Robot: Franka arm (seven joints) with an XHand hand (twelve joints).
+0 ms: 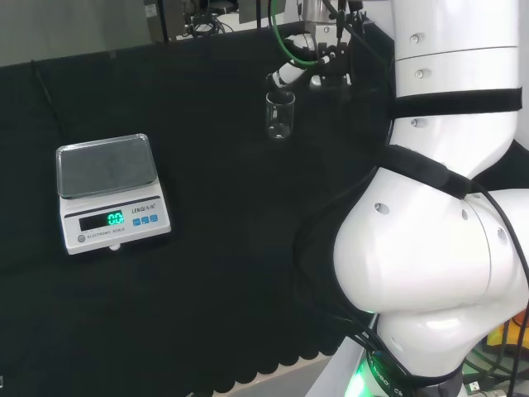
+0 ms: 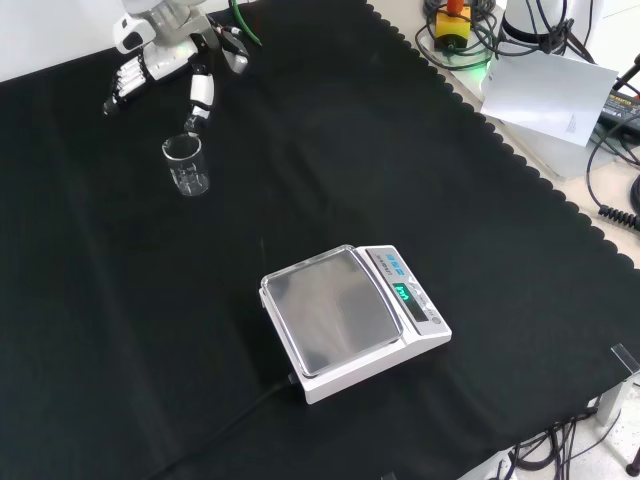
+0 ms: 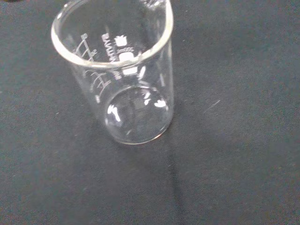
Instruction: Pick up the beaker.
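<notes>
Hand (image 2: 160,55) w/ fingers spread, holding nothing, just beside empty beaker (image 2: 186,163) upright on cloth (image 2: 330,130); grasp & lift not yet done.

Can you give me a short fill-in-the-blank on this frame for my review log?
1. The beaker stands upright on the black ____.
2. The wrist view shows the beaker holds ____.
3. The robot hand has its fingers open and is ____ the beaker, not gripping it.
4. The scale has ____ on its pan.

Missing words: cloth; nothing; beside; nothing
</notes>
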